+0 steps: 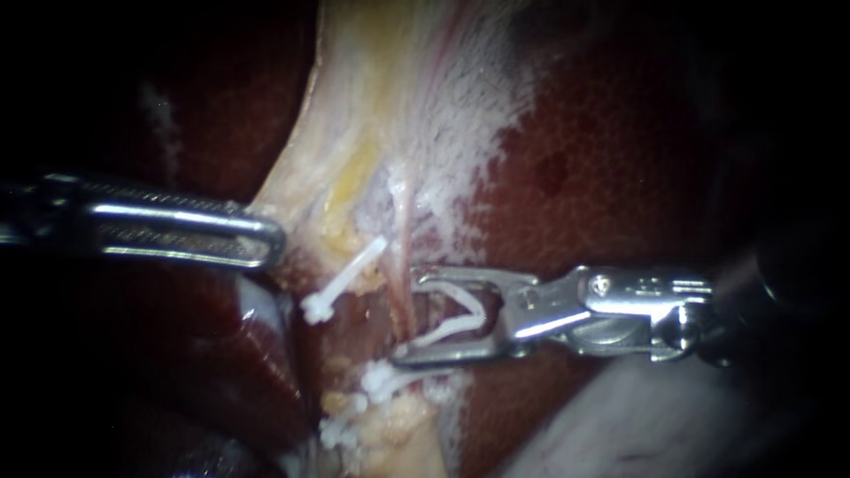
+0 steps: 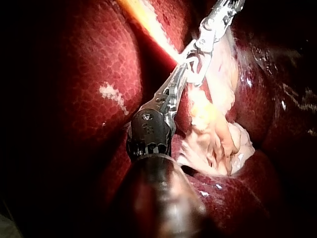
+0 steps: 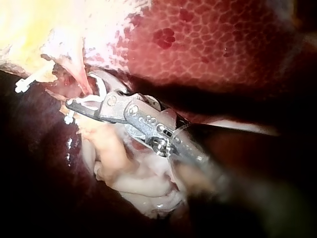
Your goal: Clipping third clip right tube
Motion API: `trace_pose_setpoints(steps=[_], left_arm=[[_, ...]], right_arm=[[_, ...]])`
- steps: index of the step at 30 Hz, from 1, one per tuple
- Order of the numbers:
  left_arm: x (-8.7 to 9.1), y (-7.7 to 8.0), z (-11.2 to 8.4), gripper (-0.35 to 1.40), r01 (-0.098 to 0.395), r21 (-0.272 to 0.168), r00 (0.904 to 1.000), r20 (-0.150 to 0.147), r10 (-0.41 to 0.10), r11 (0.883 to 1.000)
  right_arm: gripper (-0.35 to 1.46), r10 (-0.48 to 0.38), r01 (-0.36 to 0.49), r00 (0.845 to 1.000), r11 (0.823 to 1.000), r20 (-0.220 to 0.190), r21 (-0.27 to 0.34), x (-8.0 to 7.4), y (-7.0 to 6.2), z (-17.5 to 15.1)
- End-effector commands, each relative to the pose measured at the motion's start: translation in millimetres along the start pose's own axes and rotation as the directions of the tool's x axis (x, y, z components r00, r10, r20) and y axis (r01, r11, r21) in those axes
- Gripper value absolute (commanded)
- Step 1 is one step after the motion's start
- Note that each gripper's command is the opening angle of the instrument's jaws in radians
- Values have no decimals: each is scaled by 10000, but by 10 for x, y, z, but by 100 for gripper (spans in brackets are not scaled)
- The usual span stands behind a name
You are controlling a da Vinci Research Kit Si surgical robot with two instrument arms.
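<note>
At the right tube (image 1: 404, 221), endoscope view: carries an open clip (image 1: 456, 320) in the right instrument (image 1: 412, 314), both jaws pressed on its legs and set astride the tube, apparently to lock it there. Shows an upper set clip (image 1: 343, 281) just left of the tube, a lower set clip (image 1: 382, 381) farther down it. Draws a pale tissue fold (image 1: 288, 181) away from the tube with the left instrument (image 1: 270, 241), jaws clamped on it, likely to keep the tube taut and bare. Left wrist view: holds that fold over the liver (image 2: 94, 64), close beside the tube. Right wrist view: frames the pink tube between the clip's legs, not yet closed.
</note>
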Motion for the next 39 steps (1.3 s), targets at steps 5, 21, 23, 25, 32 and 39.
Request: trace_pose_setpoints(steps=[5, 21, 23, 25, 32, 39], left_arm=[[1, 2, 1, -35, 2, 4, 10000, -4, -2, 10000], [2, 5, 2, -35, -1, 14, 10000, -6, 1, 10000], [2, 5, 2, -35, -1, 14, 10000, -6, 1, 10000], [2, 5, 2, -35, -1, 14, 10000, -6, 1, 10000], [2, 5, 1, -35, -1, 15, 10000, -6, 1, 10000], [2, 5, 1, -35, -1, 15, 10000, -6, 1, 10000]], right_arm=[[48, 178, -179, 9998, 9998, 15, 55, 3, -1, 6], [-2, 400, -400, 9992, 9990, 34, 179, 4, -4, -1], [-13, 409, -409, 9992, 9990, 33, 191, 6, -4, -3], [-28, 414, -415, 9991, 9989, 33, 200, 6, -3, -4], [-35, 565, -566, 9984, 9981, 51, 259, 2, -4, -9], [-35, 545, -546, 9985, 9982, 56, 263, 0, -5, -8]])
